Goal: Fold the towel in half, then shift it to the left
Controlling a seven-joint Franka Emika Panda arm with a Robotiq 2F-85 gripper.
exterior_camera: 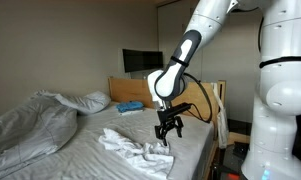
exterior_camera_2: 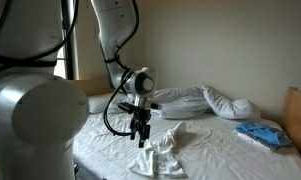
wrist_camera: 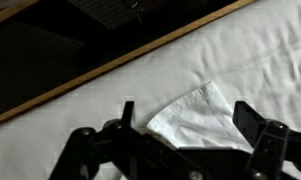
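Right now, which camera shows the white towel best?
An exterior view: the towel lies crumpled on the bed, all in frame. In an exterior view the towel sits low in the picture. The wrist view shows only one corner.

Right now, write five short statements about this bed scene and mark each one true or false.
1. The towel lies crumpled on the bed, not folded in half. True.
2. The gripper is shut on the towel. False: its fingers are spread open and grip nothing.
3. A blue item lies on the bed, apart from the towel. True.
4. The towel is dark green. False: it is white.
5. The duvet is spread smooth over the whole bed. False: it is bunched in a heap to one side.
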